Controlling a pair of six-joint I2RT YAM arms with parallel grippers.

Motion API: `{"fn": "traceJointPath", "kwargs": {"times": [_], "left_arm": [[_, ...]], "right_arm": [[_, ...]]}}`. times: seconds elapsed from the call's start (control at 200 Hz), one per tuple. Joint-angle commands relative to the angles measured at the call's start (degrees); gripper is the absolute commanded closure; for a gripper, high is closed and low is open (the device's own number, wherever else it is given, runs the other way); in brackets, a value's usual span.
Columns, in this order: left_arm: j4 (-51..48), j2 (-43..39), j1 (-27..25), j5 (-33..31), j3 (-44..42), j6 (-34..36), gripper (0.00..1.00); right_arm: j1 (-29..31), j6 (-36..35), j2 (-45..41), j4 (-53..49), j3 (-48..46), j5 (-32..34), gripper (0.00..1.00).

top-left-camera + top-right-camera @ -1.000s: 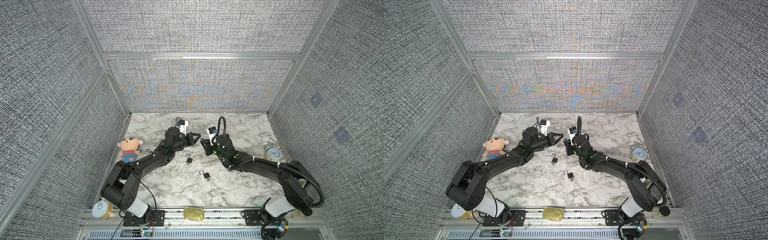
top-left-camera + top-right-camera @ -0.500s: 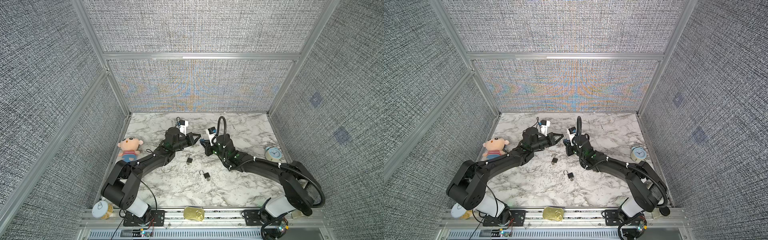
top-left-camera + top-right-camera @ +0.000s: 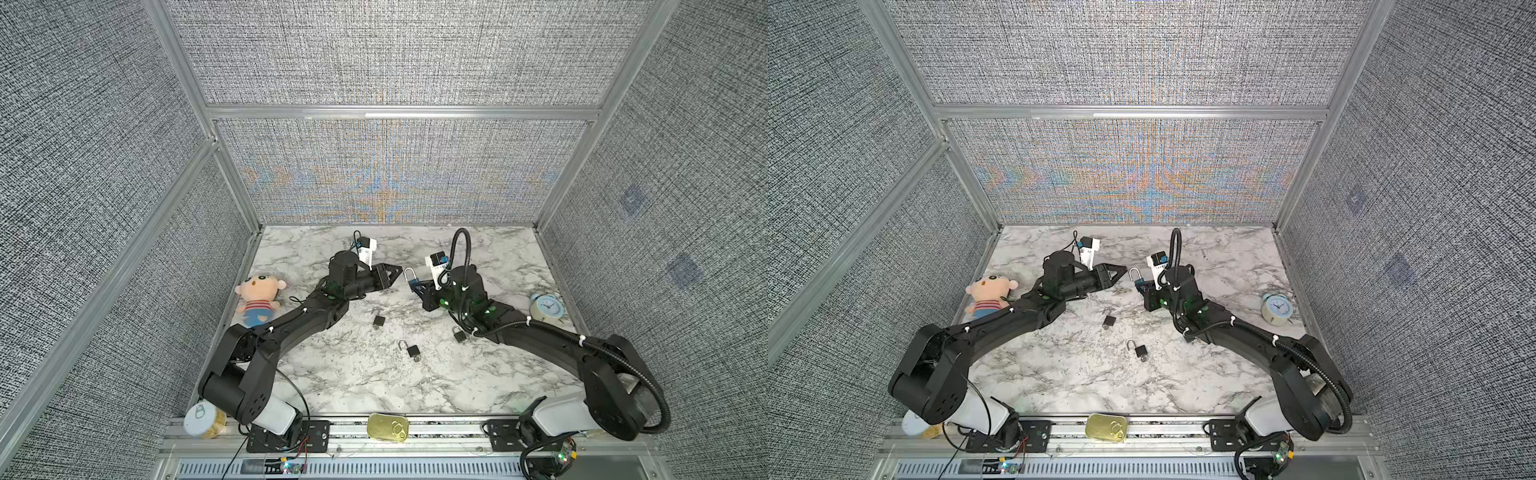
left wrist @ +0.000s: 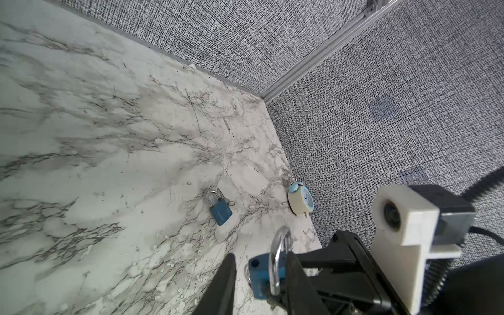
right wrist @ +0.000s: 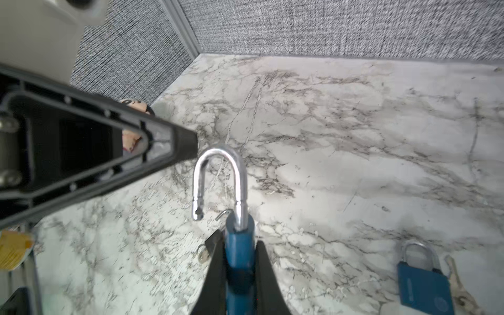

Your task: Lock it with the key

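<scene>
Padlock (image 5: pixel 240 259) body partly hidden btw fingers (image 5: pixel 268 283), edge-cropped

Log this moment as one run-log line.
right hand: shut on blue padlock | shackle: open | left hand: open, tip beside shackle | table: four other padlocks

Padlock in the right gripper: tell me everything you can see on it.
The padlock has a blue body and a shiny silver metal shackle. The shackle is open: one leg sits in the body, and the notched free end hangs clear beside it. The right gripper is shut on the body's broad faces, with the shackle pointing away from the fingers. The left gripper has its tip close to the shackle's bend but apart from it. A thin wire ring shows behind the body.
</scene>
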Motion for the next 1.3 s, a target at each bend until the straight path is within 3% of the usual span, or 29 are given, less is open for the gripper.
{"fn": "traceJointPath", "kwargs": {"times": [0.0, 0.175, 0.51, 0.7, 1.296], "left_arm": [[-7.9, -1.1, 0.3, -1.0, 2.2, 7.6, 0.65], [-13.2, -2.6, 0.3, 2.0, 3.4, 16.1, 0.68], [-16.2, -7.2, -0.9, 11.4, 2.1, 23.7, 0.68], [-20.9, -6.7, -3.5, 12.9, 3.7, 27.3, 0.68], [-19.0, -4.4, -5.1, 13.4, 4.6, 26.9, 0.69]], "right_arm": [[-1.6, 2.2, -1.9, -1.7, -1.1, -9.7, 1.00], [-5.4, 3.2, -4.6, -3.2, -3.4, -21.4, 1.00], [-12.2, 10.1, -6.3, 2.7, -8.1, -37.2, 1.00], [-13.0, 13.0, -3.3, 6.2, -8.4, -45.2, 1.00], [-12.9, 14.9, -1.4, 8.0, -8.0, -46.8, 1.00]]}}
